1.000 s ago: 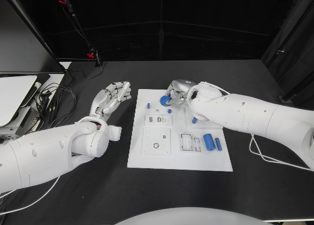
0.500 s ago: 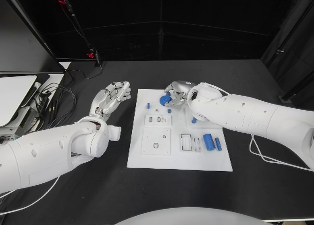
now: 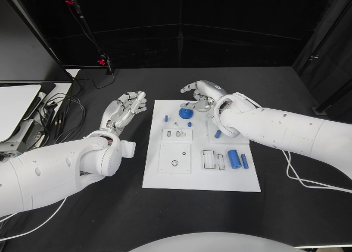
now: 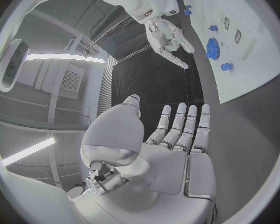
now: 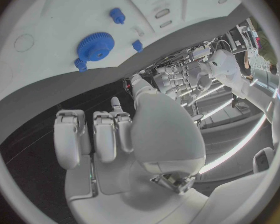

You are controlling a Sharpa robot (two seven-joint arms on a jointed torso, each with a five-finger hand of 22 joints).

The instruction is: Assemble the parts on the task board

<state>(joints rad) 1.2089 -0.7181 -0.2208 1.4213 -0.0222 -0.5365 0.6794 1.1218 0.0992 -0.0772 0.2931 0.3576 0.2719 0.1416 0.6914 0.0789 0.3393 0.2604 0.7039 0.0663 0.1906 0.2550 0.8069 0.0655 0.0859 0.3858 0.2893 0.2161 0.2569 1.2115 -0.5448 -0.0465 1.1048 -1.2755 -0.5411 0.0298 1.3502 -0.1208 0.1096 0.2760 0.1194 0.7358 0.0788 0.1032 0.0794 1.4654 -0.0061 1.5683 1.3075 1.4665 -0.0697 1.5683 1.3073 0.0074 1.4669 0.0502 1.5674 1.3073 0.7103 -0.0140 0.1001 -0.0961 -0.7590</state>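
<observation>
Head view: white task board (image 3: 198, 178) flat on black worktop (image 3: 107, 210). Blue gear (image 3: 186, 113) lies near board's far edge, just below right hand (image 3: 200, 92), apart from it; that hand holds nothing, fingers loosely curled and spread. Left hand (image 3: 124, 109) off board's left side, fingers straight, holding nothing. Blue cylinder (image 3: 234, 158) by right edge, well apart from both hands.

Left wrist view: left hand (image 4: 177, 139) flat, fingers together, bare. Gear (image 4: 212, 48) w/ toothed rim on matte board (image 4: 252, 69), near right hand (image 4: 170, 37).

Right wrist view: right hand (image 5: 109, 134) light grey, smooth, nothing in it. Gear (image 5: 94, 46) round, toothed, on board beyond fingertips; small blue pegs (image 5: 117, 16) beside.
</observation>
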